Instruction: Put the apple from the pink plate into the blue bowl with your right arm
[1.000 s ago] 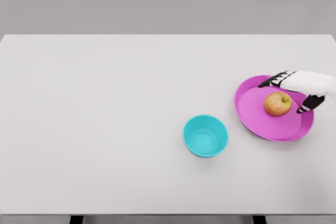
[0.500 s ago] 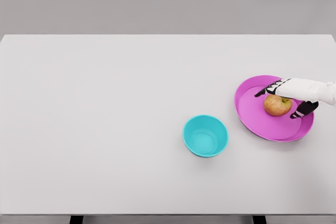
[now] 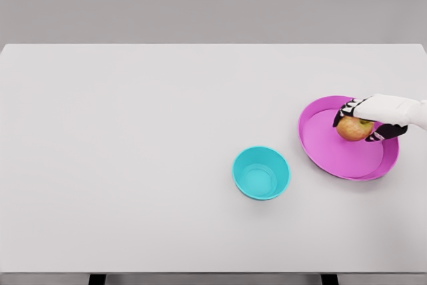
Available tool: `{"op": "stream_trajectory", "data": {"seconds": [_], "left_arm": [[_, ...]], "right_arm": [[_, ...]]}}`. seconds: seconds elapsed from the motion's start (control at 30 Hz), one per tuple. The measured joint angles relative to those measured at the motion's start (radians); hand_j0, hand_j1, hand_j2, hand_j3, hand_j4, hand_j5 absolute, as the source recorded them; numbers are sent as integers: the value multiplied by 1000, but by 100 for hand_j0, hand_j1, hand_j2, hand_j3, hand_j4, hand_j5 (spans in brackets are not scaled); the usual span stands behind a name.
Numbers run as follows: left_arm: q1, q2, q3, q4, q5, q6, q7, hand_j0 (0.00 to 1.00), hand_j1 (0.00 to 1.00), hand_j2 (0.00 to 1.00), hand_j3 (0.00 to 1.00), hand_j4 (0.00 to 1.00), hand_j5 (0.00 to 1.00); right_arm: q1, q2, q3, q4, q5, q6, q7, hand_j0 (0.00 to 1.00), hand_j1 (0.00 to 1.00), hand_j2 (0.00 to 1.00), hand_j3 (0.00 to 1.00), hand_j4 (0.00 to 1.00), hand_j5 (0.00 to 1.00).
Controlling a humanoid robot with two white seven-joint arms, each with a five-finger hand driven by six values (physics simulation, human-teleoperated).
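A yellow-red apple [image 3: 352,129] is over the pink plate [image 3: 333,151] at the right side of the white table. My right hand [image 3: 363,119] comes in from the right edge and its fingers are curled over the apple's top and sides, shut on it. The apple sits slightly higher in the picture than before, near the plate's far part. The blue bowl [image 3: 261,173] stands upright and empty to the left of the plate, a short gap from its rim. My left arm does not show.
The white table [image 3: 133,151] fills the view, with its front edge at the bottom and a grey wall behind.
My right hand slid over the apple from the right, then its fingers closed around it. The apple has shifted slightly up in the picture with the hand.
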Motion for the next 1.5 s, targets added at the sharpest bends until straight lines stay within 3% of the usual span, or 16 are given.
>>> {"op": "stream_trajectory", "data": {"seconds": [0.2, 0.77, 1.2, 1.4, 1.5], "left_arm": [[0, 0, 0, 0, 0, 0, 0, 100, 100, 100, 100, 100, 100], [0, 0, 0, 0, 0, 0, 0, 100, 100, 100, 100, 100, 100], [0, 0, 0, 0, 0, 0, 0, 100, 100, 100, 100, 100, 100], [0, 0, 0, 0, 0, 0, 0, 100, 100, 100, 100, 100, 100], [0, 0, 0, 0, 0, 0, 0, 100, 100, 100, 100, 100, 100]], "right_arm": [[-14, -20, -4, -44, -5, -22, 0, 51, 51, 51, 51, 51, 51], [-15, -38, -11, -374, -6, -66, 1, 52, 52, 52, 52, 52, 52], [-15, 3, 4, -400, -8, -88, 0, 51, 51, 51, 51, 51, 51], [-43, 33, 36, -400, -9, -88, 0, 51, 51, 51, 51, 51, 51], [-91, 49, 73, -400, -9, -87, 0, 52, 52, 52, 52, 52, 52]]}}
